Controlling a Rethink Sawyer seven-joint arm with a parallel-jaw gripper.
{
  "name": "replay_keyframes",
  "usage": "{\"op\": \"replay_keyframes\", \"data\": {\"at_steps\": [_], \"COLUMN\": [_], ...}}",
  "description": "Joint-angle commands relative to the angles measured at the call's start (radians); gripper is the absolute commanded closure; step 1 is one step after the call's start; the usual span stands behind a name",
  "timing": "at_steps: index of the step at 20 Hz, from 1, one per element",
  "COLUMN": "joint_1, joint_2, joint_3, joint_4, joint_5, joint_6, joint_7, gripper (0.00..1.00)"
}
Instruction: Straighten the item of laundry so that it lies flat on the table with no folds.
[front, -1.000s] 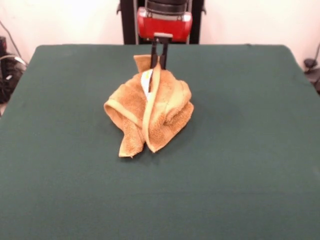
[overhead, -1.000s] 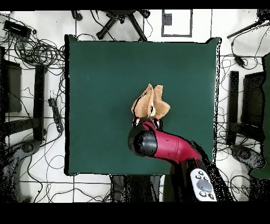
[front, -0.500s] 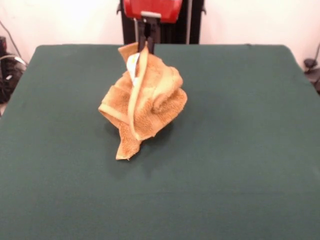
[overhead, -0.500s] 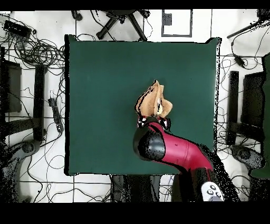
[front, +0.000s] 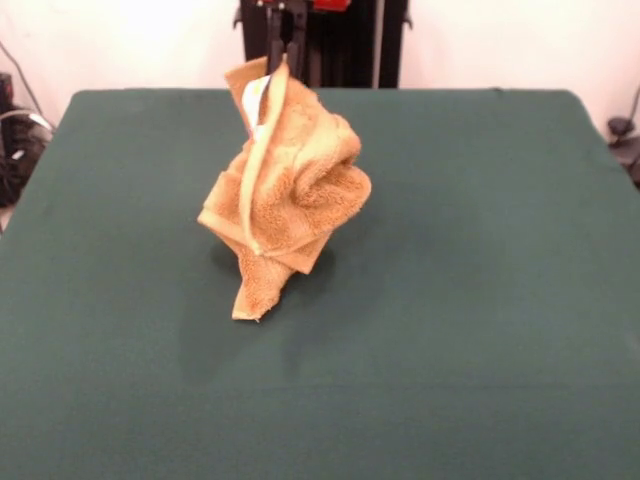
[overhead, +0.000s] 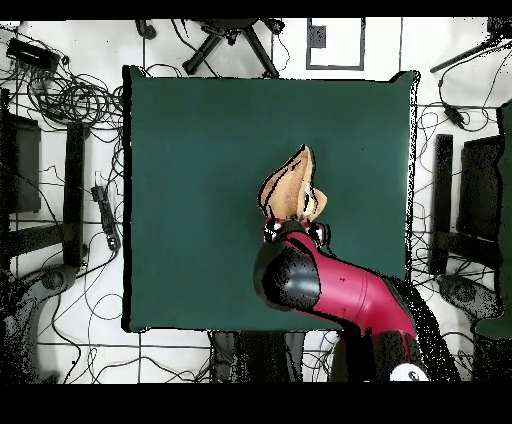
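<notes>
The orange-tan towel (front: 290, 190) hangs bunched from its top edge, with its lowest corner touching the dark green table (front: 480, 300) near the middle. A white-and-yellow tag shows near the top edge. My gripper (front: 284, 55) is shut on the towel's upper edge, at the top of the front view. In the overhead view the towel (overhead: 288, 186) shows as a narrow bunch just beyond the red arm (overhead: 330, 285), with the gripper showing at the towel's lower end.
The black pedestal (front: 345, 45) stands behind the table's far edge. Cables, chair bases and stands (overhead: 60, 100) lie on the floor around the table in the overhead view.
My gripper has risen and moved toward the picture's left in the front view, lifting the towel with it. More of the towel hangs off the table, and it looks taller and narrower.
</notes>
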Motion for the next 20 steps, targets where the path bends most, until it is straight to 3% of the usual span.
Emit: {"op": "replay_keyframes", "data": {"at_steps": [1, 20], "joint_1": [0.091, 0.003], "joint_2": [-0.02, -0.087], "joint_3": [0.034, 0.108], "joint_4": [0.072, 0.125], "joint_5": [-0.024, -0.011], "joint_6": [0.102, 0.108], "joint_7": [0.129, 0.076], "gripper": [1.0, 1.0]}}
